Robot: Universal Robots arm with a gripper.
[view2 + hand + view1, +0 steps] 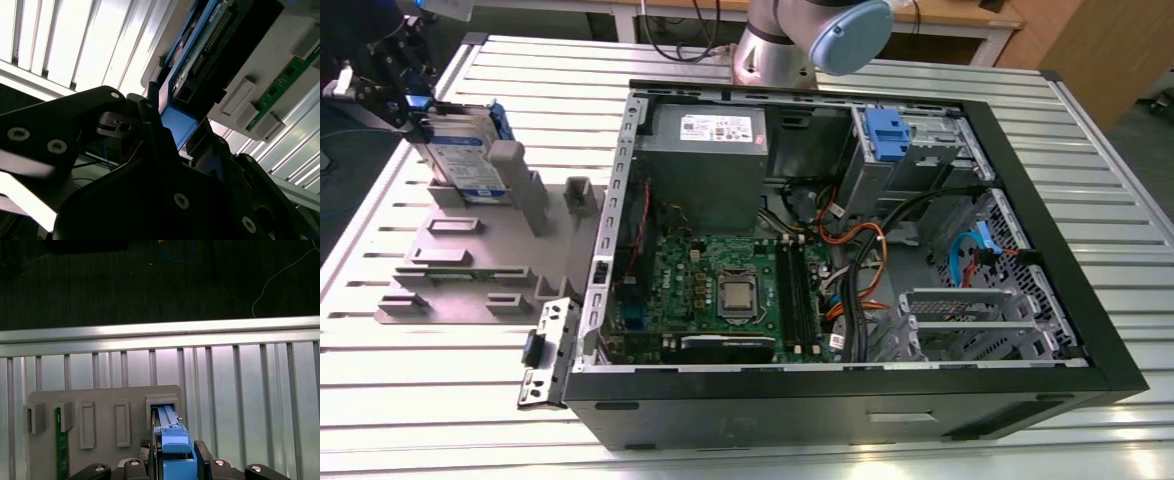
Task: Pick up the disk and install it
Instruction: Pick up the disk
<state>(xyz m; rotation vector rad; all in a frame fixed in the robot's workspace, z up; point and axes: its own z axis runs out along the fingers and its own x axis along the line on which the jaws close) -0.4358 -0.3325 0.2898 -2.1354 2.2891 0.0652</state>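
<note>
The disk stands on edge at the back left corner of the grey stepped fixture, its silver face and label toward the exterior camera. My gripper comes in from the exterior view's left and is part open around the disk's upper part. In the first wrist view the bright blue carrier sits loosely between my black fingers, and the disk's far end reaches into the fixture's slot. The second wrist view shows the blue frame not yet gripped between the gripper's dark parts.
The open computer case lies to the exterior view's right, with a metal drive bay and a fixed blue bracket at its back. A green memory stick sits in the fixture. The slatted metal table ends just beyond the fixture.
</note>
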